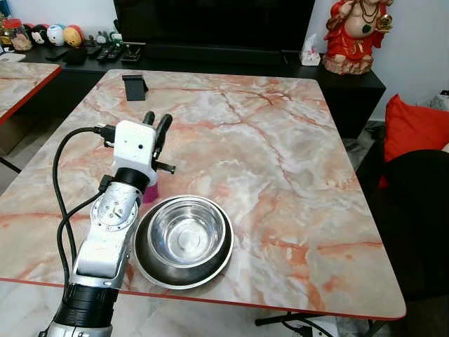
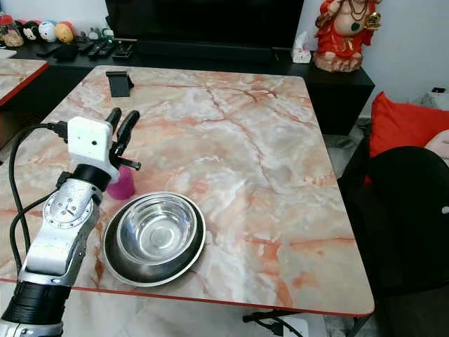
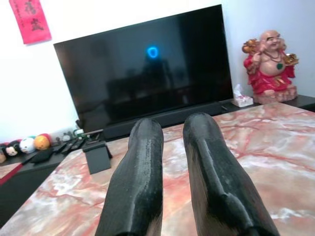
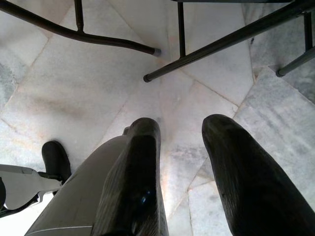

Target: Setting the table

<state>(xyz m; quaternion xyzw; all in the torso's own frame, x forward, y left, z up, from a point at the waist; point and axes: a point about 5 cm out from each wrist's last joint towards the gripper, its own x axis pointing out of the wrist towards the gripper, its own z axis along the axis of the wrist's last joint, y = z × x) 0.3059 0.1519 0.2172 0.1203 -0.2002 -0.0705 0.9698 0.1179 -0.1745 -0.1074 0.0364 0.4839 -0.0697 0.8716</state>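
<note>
- left gripper hovers centre-left of the frame, fingers a narrow gap apart, holding nothing; pointing toward the TV
- steel bowl on its dark plate sits lower centre, so behind the fingertips, beside the wrist; pink cup tucked under it
- right gripper hangs over the floor, fingers apart, empty; left arm's clearly closer

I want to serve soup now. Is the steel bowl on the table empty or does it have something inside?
Empty. The steel bowl stands upright on the dark plate, and its bare shiny bottom shows.
</note>
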